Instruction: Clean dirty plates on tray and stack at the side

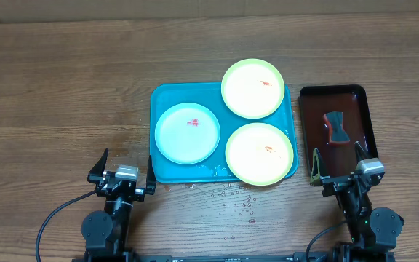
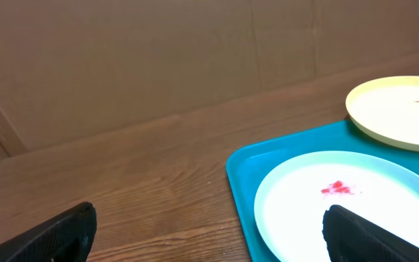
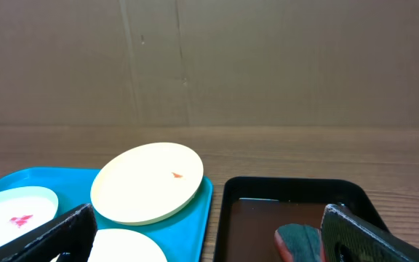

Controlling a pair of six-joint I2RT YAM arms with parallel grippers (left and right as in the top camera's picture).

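Observation:
The teal tray (image 1: 164, 172) lies mid-table and holds three dirty plates. The pale blue-white plate (image 1: 187, 133) is at its left, with a red smear. One yellow-green plate (image 1: 252, 88) overhangs the tray's far right rim. The other yellow-green plate (image 1: 260, 153) is at the near right. My left gripper (image 1: 125, 175) is open and empty, near the tray's near left corner. My right gripper (image 1: 342, 171) is open and empty, at the near end of the dark tray (image 1: 362, 105). The left wrist view shows the blue-white plate (image 2: 340, 211) and the tray's edge (image 2: 240, 189).
A dark brown-black tray right of the teal tray holds brownish liquid and a red and grey sponge (image 1: 334, 126), also in the right wrist view (image 3: 297, 241). Water droplets (image 1: 235, 200) speckle the wood in front of the teal tray. A cardboard wall stands behind the table.

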